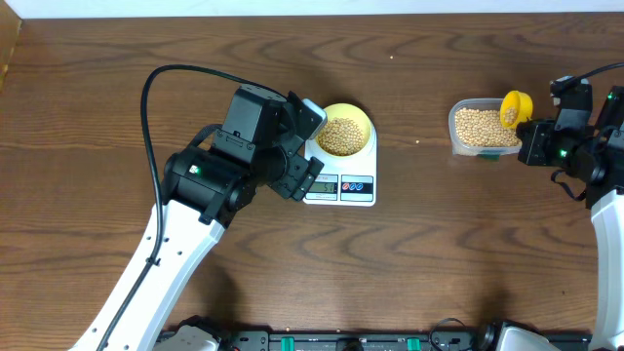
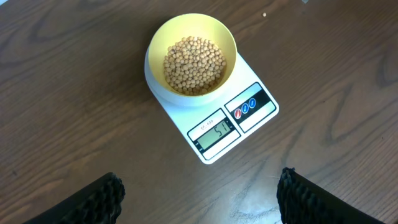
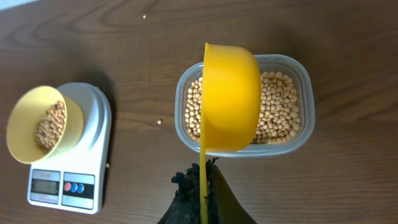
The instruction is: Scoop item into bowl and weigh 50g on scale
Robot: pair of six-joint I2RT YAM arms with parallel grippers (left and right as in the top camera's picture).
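Observation:
The pale yellow bowl point(image 1: 344, 133) holds a heap of tan beans point(image 1: 340, 136) and stands on the white scale point(image 1: 341, 185). In the left wrist view the bowl point(image 2: 192, 59) is on the scale point(image 2: 249, 121), whose display reads 51. My left gripper point(image 2: 199, 199) is open and empty, above the table just left of the scale. My right gripper point(image 3: 205, 180) is shut on the handle of a yellow scoop point(image 3: 231, 99), held tilted over the clear tub point(image 3: 298, 134) of beans point(image 3: 280, 115). The bowl point(image 3: 25, 127) and scale point(image 3: 62, 186) also show in the right wrist view.
The clear tub point(image 1: 458, 136) of beans stands at the right of the table, with the scoop point(image 1: 514, 107) above its right end. A few loose beans point(image 3: 159, 122) lie on the wood between tub and scale. A black cable point(image 1: 146, 107) arcs over the left arm.

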